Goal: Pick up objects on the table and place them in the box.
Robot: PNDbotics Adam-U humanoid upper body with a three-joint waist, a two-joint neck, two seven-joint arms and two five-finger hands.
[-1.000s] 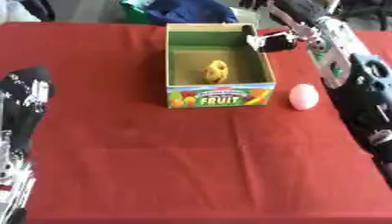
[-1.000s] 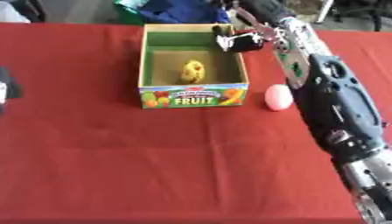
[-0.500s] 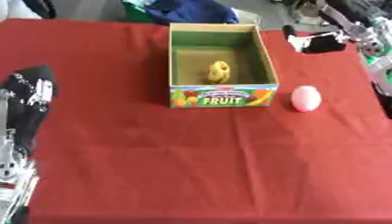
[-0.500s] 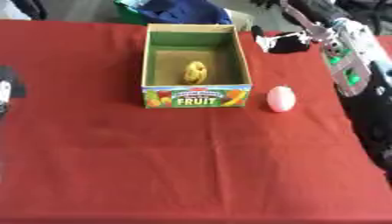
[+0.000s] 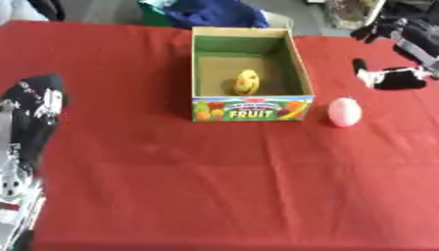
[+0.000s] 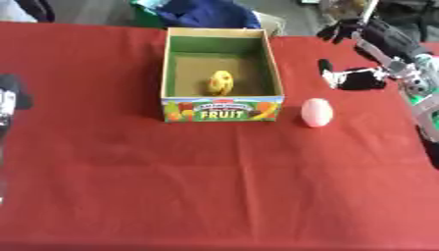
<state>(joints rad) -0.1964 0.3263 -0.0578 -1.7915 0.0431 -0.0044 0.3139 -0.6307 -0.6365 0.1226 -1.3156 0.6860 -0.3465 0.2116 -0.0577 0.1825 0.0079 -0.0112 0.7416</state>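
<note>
Leftmost, left hand (image 5: 30,112) idles at table edge, low; fingers unclear, cannot tell whether apart or curled. Centre: box (image 5: 249,108) on red table (image 5: 171,186), open top, yellow fruit (image 5: 246,82) already lying on its floor. Just right of box front corner, pink ball (image 6: 316,112) rests on cloth, apart from box. Likely light, smooth, rounded, prone to roll; best pinched across its middle from above. Far right: right hand (image 6: 356,78) hovers beyond ball, fingers relaxed, holding nothing.
</note>
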